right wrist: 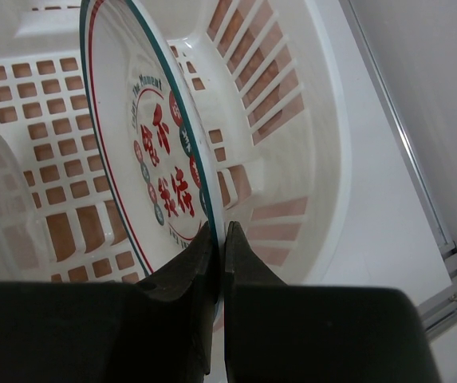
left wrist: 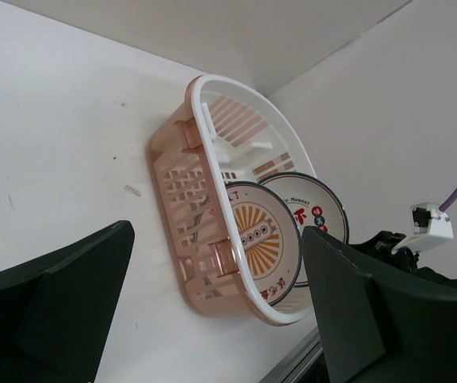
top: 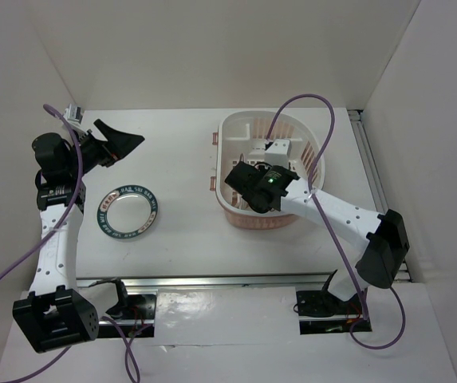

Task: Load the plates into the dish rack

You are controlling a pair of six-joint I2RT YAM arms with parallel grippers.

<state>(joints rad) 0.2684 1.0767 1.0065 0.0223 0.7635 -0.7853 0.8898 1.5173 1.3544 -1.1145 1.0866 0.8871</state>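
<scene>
The large oval pale pink-cream plastic dish rack [top: 236, 120] fills the right half of the white desk [top: 180, 159], leaving a narrow strip before the metal rail [top: 369, 159] by the right wall. Inside, at its near end, the white plate with orange centre pattern [left wrist: 256, 239] and the white plate with red characters [right wrist: 152, 152] stand on edge; the right gripper [right wrist: 220, 231], clamped on the latter's rim, blocks entry from above. Left of the rack the desk lies open, broken only by the flat white plate with dark teal lettered rim [top: 127, 209].
</scene>
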